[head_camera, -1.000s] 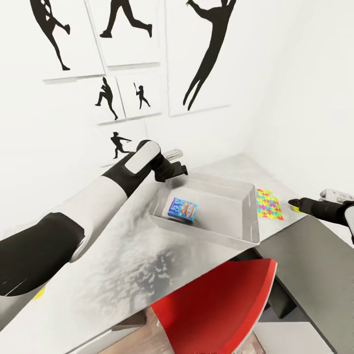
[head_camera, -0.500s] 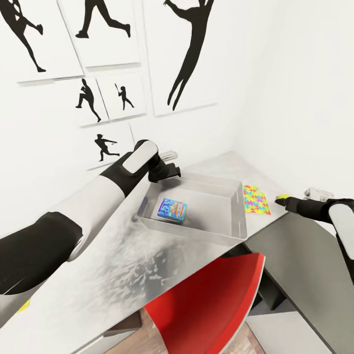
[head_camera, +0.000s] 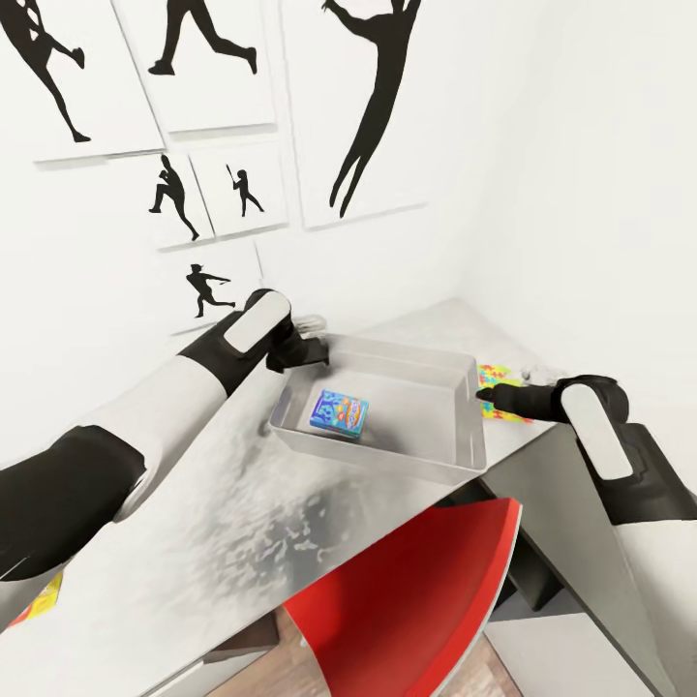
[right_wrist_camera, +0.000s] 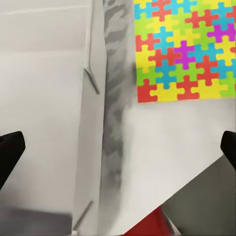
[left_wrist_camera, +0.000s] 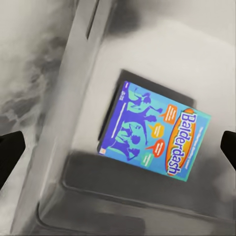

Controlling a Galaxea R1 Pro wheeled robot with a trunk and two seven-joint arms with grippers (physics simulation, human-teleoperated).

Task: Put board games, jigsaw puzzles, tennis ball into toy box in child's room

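Scanning from the far left, we see a scrap of yellow and red (head_camera: 41, 600) at the table's (head_camera: 232, 523) near edge, too cut off for us to name. Our left arm reaches over the marbled top, and the left gripper (head_camera: 312, 350) hangs above the toy box's (head_camera: 387, 455) left rim. In the left wrist view its two dark fingertips (left_wrist_camera: 11, 150) sit far apart at opposite edges of the picture, spread wide with nothing between them.

Below it, inside the grey bin, we see the small blue board game (head_camera: 339, 413) lying flat on the floor of the box, printed "Balderdash" (left_wrist_camera: 155, 130), close to the left wall.

Nearer us, a red chair (head_camera: 407, 600) stands tucked against the table's front edge.

Right of the toy box, the right gripper (head_camera: 487, 393) hovers just past the bin's right wall (right_wrist_camera: 88, 113). Its fingertips (right_wrist_camera: 10, 147) are likewise spread wide and grip nothing. Just beyond them a jigsaw puzzle (right_wrist_camera: 184, 49) lies flat on the table, beside the box but apart from it, partly hidden behind the right arm in the head view (head_camera: 503, 373).
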